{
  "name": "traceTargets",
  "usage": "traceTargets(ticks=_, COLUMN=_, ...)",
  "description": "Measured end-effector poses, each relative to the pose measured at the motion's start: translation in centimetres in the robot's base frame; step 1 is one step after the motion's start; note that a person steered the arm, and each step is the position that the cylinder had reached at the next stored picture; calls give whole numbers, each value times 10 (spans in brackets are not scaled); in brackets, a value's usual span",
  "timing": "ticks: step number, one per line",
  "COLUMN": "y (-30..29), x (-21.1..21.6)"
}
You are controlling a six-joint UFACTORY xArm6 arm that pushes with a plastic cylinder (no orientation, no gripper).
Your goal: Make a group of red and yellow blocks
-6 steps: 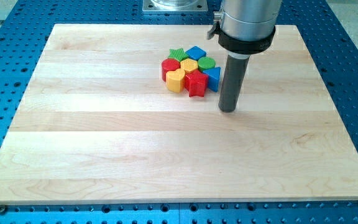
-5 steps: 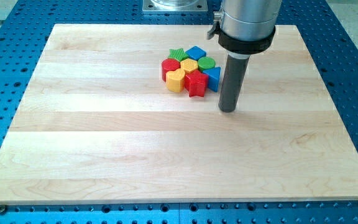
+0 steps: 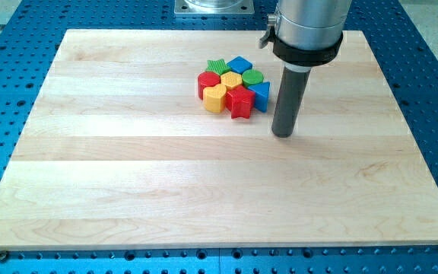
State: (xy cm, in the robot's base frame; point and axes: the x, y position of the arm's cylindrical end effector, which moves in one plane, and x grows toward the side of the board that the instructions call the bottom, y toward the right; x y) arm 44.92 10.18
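The blocks sit in one tight cluster at the board's upper middle. A red round block (image 3: 208,82), a yellow heart (image 3: 215,97), a yellow hexagonal block (image 3: 231,80) and a red star (image 3: 240,101) touch each other. A green star (image 3: 217,67), a blue block (image 3: 239,65), a green round block (image 3: 252,77) and another blue block (image 3: 260,93) crowd the cluster's top and right. My tip (image 3: 282,135) rests on the board, below and to the right of the cluster, apart from the red star and blue block.
The wooden board (image 3: 128,175) lies on a blue perforated table (image 3: 432,76). A metal mount (image 3: 213,7) sits at the view's top edge. The arm's grey cylinder (image 3: 310,27) hangs over the board's upper right.
My tip has slid slightly to the right, a little away from the cluster. The blocks have not moved.
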Motion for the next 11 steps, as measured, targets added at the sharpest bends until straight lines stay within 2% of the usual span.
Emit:
traceTargets(ticks=2, y=8, x=12)
traceTargets(ticks=4, y=58, x=-53)
traceTargets(ticks=5, y=54, x=-113)
traceTargets(ticks=7, y=38, x=-173)
traceTargets(ticks=8, y=1, x=-192)
traceTargets(ticks=9, y=-99, x=-196)
traceTargets(ticks=11, y=-136, x=-134)
